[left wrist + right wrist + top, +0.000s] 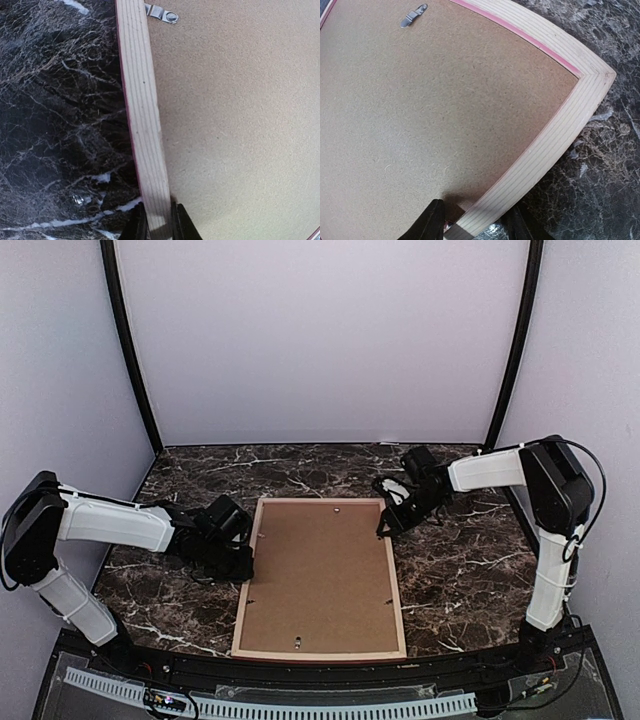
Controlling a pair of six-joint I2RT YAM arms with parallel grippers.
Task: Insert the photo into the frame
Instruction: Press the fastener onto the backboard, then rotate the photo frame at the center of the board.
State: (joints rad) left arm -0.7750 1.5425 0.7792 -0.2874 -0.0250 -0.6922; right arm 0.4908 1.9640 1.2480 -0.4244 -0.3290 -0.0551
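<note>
The left pincer (159,229) is clamped on the frame (142,100), its 2 black fingers (136,227) pressed against either side of the pale wooden left rail. A thin pink line of the front face shows along that rail's outer edge. Just inside the rail lies the brown backing panel (240,125), with a small metal clip (162,12) turned onto it farther along. The right pincer (477,226) straddles the opposite rail near the far right corner, with 1 finger on the panel side and 1 on the outer side. Whether they actually press the wood, I cannot tell. From above, the frame lies flat and back-up in the middle of the dark marble worktop (470,570), between the 2 arms. Its long sides run away from the bases and its near end sits close to the worktop's near edge.
</note>
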